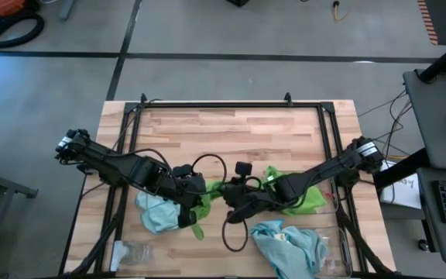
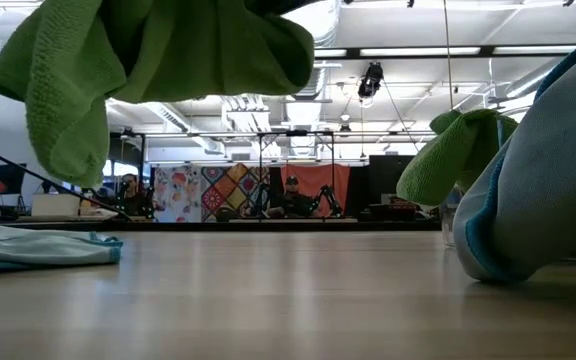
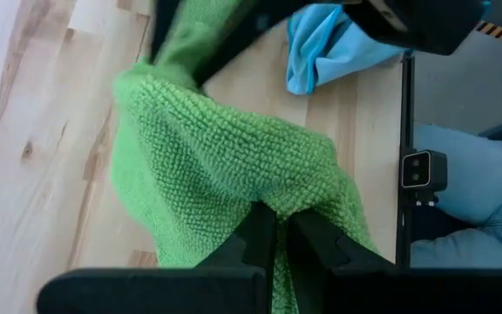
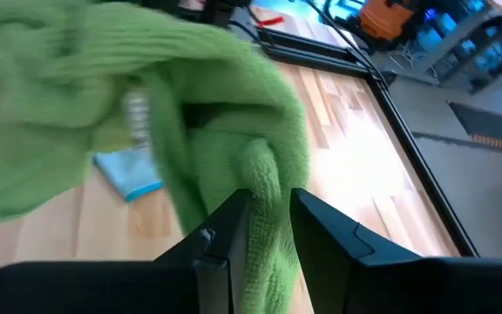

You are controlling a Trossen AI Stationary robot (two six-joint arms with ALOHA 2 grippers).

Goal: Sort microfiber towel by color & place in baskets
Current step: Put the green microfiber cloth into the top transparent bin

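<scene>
Both grippers are at the same lime-green microfiber towel (image 1: 207,195) mid-table: left gripper (image 3: 279,240) clamped tight on it, right gripper (image 4: 268,218) still partly open around a fold. Risk: opposing pulls stretch it, or it drops short of the clear plastic basket (image 1: 333,203).

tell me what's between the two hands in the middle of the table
A green towel, stretched between left hand and right hand, only the left pinching it, the right still partly open around it. The high view shows it.

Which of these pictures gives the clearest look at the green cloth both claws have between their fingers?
The left wrist view: the green towel fills it, pinched by the left gripper. The right wrist view shows it bunched in the right gripper. The high view shows it stretched between both arms; the low view shows only hanging folds.
</scene>
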